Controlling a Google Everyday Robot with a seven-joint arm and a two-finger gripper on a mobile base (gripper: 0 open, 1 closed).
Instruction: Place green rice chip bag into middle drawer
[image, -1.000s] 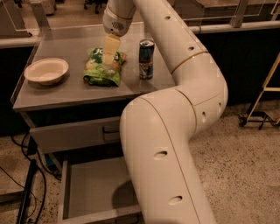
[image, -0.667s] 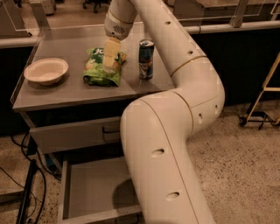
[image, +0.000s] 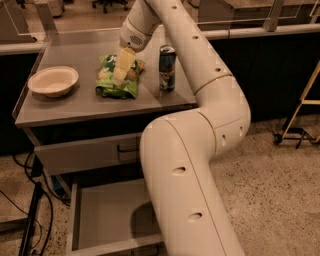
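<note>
The gripper (image: 123, 67) sits on the green rice chip bag (image: 116, 86), at 9 o'clock of the can (image: 167, 67) (clamped or not, I cannot tell), so seemingly the pick-up; next, lift and carry toward 6 o'clock into the open middle drawer (image: 100, 220).

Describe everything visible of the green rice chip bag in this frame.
The green rice chip bag is crinkly, bright green with pale print, lying flat on the grey cabinet top between the white bowl and the blue can, touching neither. The gripper sits over its middle; contact cannot be confirmed.
</note>
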